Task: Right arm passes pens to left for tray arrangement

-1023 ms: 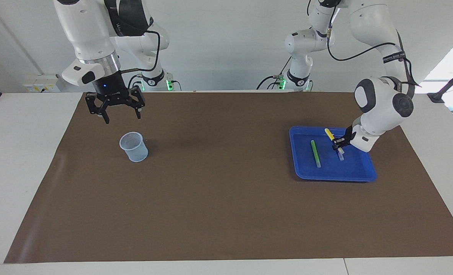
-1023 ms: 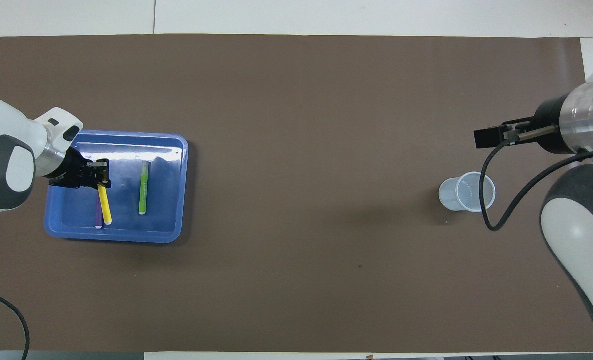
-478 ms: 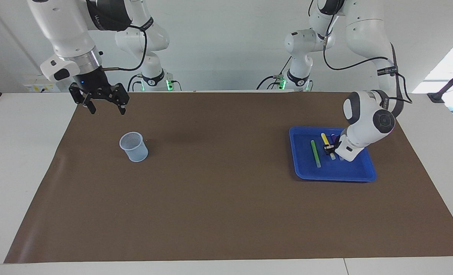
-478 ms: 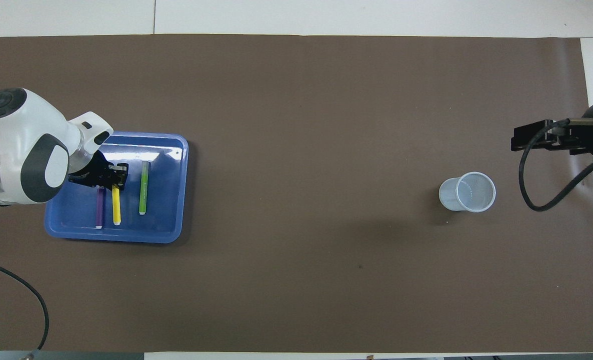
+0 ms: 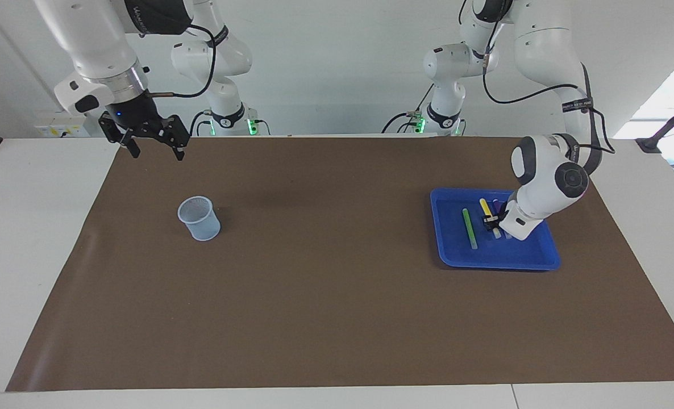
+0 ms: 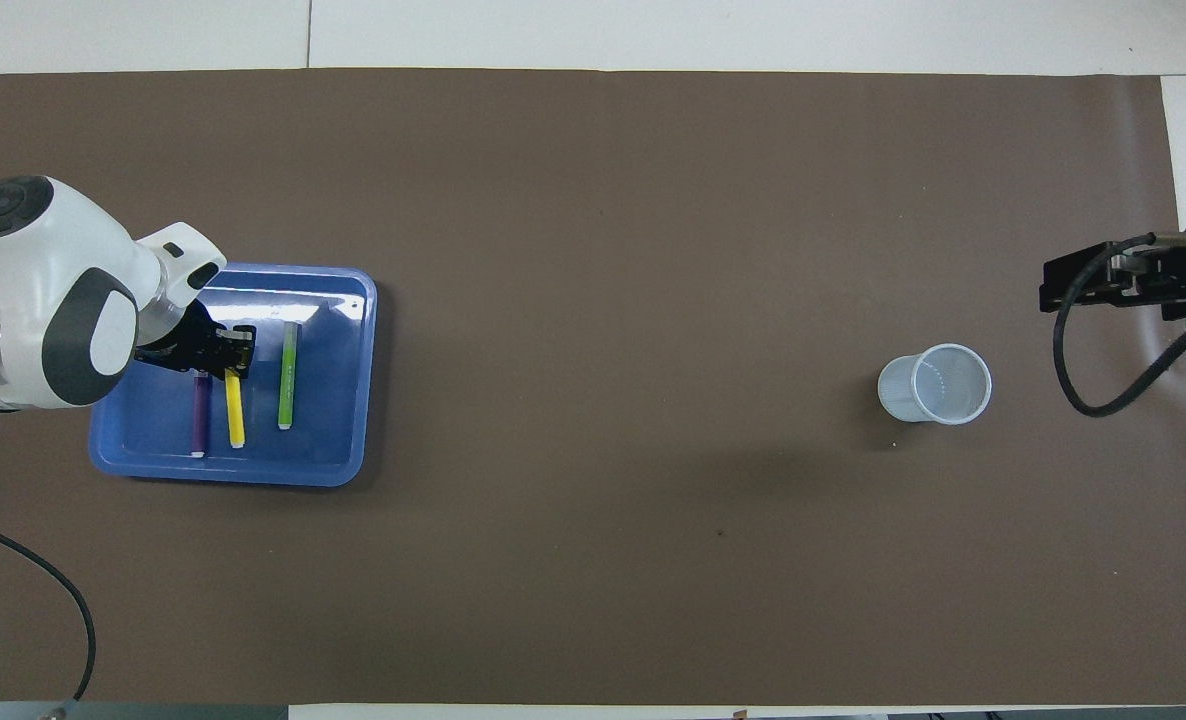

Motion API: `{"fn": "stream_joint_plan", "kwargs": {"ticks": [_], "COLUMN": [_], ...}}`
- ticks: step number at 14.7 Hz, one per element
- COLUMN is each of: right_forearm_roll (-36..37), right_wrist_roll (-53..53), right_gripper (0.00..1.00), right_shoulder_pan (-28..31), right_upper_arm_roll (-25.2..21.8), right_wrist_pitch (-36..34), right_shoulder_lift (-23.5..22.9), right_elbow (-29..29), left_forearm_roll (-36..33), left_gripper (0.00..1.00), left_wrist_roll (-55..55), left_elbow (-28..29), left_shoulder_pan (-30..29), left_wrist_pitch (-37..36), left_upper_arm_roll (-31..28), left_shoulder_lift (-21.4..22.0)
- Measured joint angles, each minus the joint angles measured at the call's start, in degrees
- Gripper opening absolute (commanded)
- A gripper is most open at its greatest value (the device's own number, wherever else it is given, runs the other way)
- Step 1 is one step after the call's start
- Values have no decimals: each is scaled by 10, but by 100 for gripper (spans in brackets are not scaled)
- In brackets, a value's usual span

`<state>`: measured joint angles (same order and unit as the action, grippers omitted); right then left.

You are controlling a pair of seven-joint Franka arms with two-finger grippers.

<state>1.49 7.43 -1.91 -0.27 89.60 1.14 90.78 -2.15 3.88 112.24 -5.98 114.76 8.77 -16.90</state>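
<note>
Three slim marker pens lay in the shallow bright-blue plastic tray (image 5: 456, 253).
We found the left end effector (image 5: 491, 220) low at the yellow pen (image 6: 236, 420), grip undeterminable; purple pen (image 6: 198, 420) and green pen (image 5: 470, 228) alongside. Right end effector (image 5: 152, 149) waited released over the bench's brown mat (image 5: 337, 295).

1 translucent pale-blue cup (image 5: 199, 218) upright on brown mat (image 5: 337, 295) covering white desk (image 5: 30, 238), toward the right arm's end, nothing touching it.
</note>
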Motion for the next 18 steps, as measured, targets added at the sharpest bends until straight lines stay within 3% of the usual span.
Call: {"fn": "stream_joint_plan", "kwargs": {"ticks": [18], "right_forearm_roll": [-12], "right_wrist_roll": [-7], "right_gripper": [100], "right_shoulder_pan": [0], "right_upper_arm_roll": [0], "right_wrist_pitch": [-7], "right_shoulder_lift": [-8], "right_elbow": [-1], "left_forearm_roll": [1], "left_gripper": [100], "left_wrist_roll": [-6], "left_elbow": [-17], "left_shoulder_pan": [-3], "left_wrist_pitch": [-14], "left_upper_arm_roll": [-1], "left_shoulder_lift": [12]}}
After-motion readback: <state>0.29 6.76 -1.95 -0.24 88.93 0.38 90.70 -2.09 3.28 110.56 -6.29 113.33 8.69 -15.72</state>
